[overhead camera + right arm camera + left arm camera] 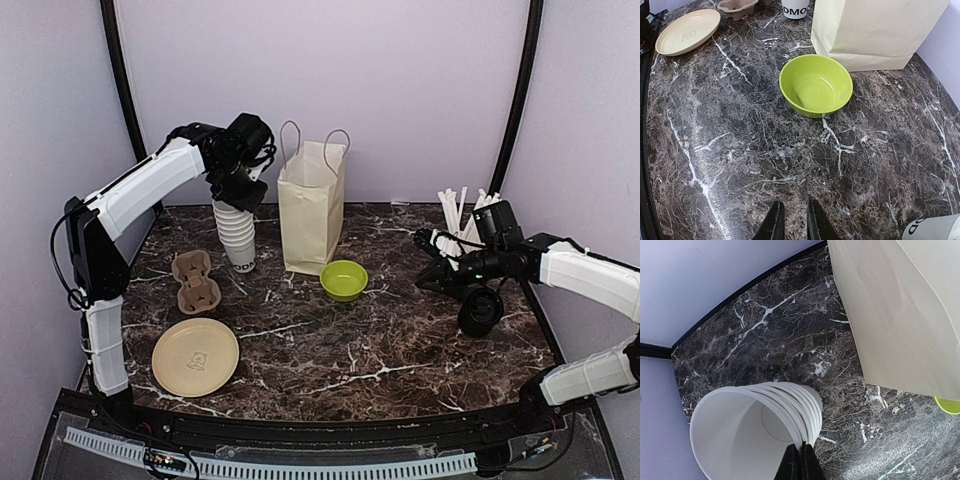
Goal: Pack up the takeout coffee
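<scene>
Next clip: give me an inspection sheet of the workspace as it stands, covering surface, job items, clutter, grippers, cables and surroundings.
Surface: dark marble table, no spills seen.
Job's things: black cup lids at the right, beside the right arm; paper bag standing at the back.
Clutter: stack of lidless cups, cup carrier, plate, green bowl, cup of straws.
Grippers: left gripper shut, apparently pinching the stack's top rim; right gripper open, empty, over bare table.
Cables: black cable looped at the left arm.
Surroundings: lilac walls, black frame poles.
</scene>
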`<state>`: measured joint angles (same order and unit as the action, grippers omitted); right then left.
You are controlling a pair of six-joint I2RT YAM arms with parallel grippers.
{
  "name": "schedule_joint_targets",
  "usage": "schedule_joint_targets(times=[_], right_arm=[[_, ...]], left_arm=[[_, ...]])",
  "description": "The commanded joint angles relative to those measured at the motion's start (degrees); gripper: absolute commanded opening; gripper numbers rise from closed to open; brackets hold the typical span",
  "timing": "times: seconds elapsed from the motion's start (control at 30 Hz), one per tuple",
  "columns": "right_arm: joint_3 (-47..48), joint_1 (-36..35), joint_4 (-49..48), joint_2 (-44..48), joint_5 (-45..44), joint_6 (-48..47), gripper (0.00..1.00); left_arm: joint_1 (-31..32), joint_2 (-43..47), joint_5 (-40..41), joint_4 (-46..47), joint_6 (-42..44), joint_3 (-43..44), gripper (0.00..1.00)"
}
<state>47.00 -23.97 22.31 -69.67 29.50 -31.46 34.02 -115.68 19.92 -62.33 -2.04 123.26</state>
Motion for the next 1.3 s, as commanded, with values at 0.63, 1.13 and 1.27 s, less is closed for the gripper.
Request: schedule_joint_targets(times=[0.63, 1.13, 1.27], right_arm=[[0.3, -0.3, -1.1, -0.3, -1.0, -0.2, 0.14], [0.1, -0.3, -1.2, -0.4, -1.6, -0.3, 0.13], [0.0, -0.3, -1.2, -0.5, -1.9, -0.4, 0.13]], left_arm=[[-0.4, 3.0, 3.6, 2.7, 2.4, -1.8, 0.00], [1.2, -0.7, 6.6, -2.9, 3.1, 6.3, 0.00], [2.1, 1.1, 16.5, 1.1, 2.8, 1.6, 0.00]])
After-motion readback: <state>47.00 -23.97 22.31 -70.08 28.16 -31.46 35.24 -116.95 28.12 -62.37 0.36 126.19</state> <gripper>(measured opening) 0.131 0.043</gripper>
